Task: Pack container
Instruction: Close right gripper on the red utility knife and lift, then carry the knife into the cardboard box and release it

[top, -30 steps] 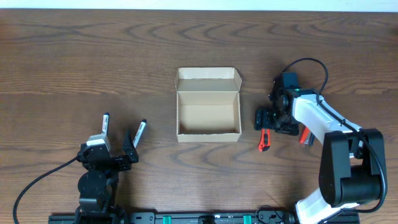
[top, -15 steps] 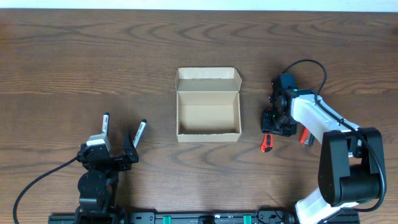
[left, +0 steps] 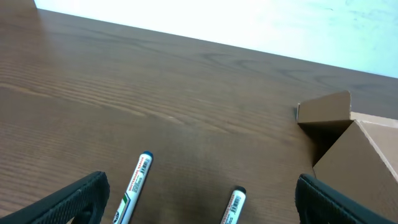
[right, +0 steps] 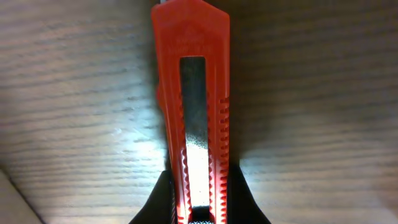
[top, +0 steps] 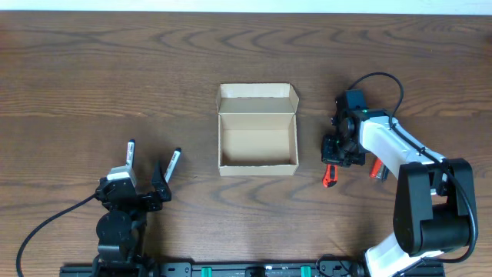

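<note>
The right end effector (top: 339,148) is closed tight on a red knife (top: 329,178), in the middle right of the top view. The container (top: 257,146) sits open on the bench (top: 92,77), just to its left. The knife's long side runs up and down the frame. I think the right arm should carry it, as it is much nearer. The left end effector (left: 199,196) is wide open, at the lower left.

Left hand (top: 154,148) spread — right hand (top: 330,163) clamped
</note>
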### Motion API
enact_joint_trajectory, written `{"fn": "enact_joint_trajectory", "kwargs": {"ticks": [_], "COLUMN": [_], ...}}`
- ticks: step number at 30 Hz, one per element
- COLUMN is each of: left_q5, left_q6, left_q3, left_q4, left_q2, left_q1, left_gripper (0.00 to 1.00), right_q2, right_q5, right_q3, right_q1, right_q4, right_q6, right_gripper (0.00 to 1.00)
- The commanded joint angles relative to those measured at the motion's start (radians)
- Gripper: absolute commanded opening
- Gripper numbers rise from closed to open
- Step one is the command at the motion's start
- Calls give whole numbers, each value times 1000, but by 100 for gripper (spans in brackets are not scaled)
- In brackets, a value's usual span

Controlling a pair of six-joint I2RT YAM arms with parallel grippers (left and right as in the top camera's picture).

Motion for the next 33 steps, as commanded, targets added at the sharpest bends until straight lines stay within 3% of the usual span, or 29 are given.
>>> {"fn": "enact_joint_trajectory", "kwargs": {"ticks": [1,7,15,18,25,30,33], "left_q5": [10,10,11,11,14,14,14], "left_q6": [11,11,10,10,10,10,10], "left_q3": [-22,-22,-22,-22,-22,-22,-22], "left_q4": [-11,-11,-11,-11,-11,-11,-11], "left_q2": [-5,-5,-5,-5,-5,-5,-5], "left_q1": [6,6,6,6,6,6,6], "left_gripper": [95,95,95,95,95,95,95], "right_q2": [24,-142,-388,-405,-355,-318,-292], "right_q5": [-81,-84,-95,-160,-338,-311,-224], "right_q3": [-15,127,278,286,285,286,286], "right_q1": [25,33,155,214,377,417,428], "right_q4": [23,-31,-23,-35,-130,-124,-108], "right_q6": [-19,-46,-267,-378,-807,-933,-935], "right_gripper": [1,1,1,1,1,1,1]}}
